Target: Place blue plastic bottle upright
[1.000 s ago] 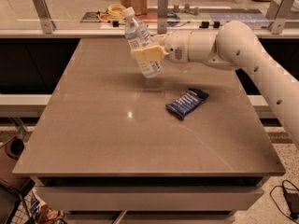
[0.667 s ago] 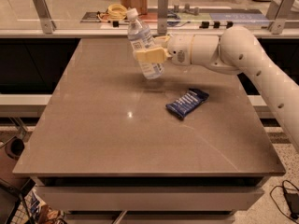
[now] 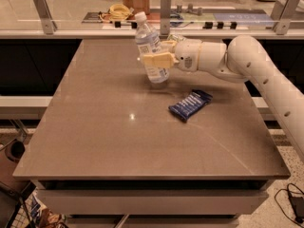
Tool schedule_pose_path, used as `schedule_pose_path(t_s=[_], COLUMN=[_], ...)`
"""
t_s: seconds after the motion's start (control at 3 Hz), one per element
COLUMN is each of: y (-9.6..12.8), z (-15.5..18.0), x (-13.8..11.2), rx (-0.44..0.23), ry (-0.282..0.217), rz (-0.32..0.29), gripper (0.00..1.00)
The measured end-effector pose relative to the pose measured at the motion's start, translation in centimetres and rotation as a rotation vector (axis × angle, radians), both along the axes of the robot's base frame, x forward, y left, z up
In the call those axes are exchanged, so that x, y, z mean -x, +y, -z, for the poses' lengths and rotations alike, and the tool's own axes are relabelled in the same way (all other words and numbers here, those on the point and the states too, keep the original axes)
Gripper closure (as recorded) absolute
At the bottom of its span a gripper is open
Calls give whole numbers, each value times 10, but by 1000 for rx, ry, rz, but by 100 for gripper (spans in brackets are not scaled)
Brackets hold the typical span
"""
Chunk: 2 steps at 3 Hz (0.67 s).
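The blue plastic bottle [image 3: 151, 46] is clear with a white cap and a white label. It stands nearly upright, tilted a little to the left, at the far middle of the brown table [image 3: 95, 137], its base at or just above the tabletop. My gripper [image 3: 159, 57] reaches in from the right and is shut on the bottle's middle, with a cream finger [image 3: 156, 59] across its front. The white arm [image 3: 251, 65] extends off to the right.
A flat dark blue snack wrapper [image 3: 190, 104] lies on the table right of centre, in front of the arm. A glass barrier with metal posts [image 3: 165, 11] runs along the table's far edge. Behind it are a brown basket and cables.
The bottle has turned closer to upright in the gripper's hold and has shifted slightly right. The wrapper has not moved.
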State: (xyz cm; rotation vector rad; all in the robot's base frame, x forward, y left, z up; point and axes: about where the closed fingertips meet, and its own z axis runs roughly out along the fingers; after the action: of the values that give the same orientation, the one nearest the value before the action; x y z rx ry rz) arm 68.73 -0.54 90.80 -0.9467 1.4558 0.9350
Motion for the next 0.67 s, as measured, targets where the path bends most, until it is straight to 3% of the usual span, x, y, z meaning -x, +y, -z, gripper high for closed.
schedule_pose_path(t_s=[0.67], y=[-15], z=[8], x=[-1], rx=[-34], ry=[-11], rz=[20], gripper=[100])
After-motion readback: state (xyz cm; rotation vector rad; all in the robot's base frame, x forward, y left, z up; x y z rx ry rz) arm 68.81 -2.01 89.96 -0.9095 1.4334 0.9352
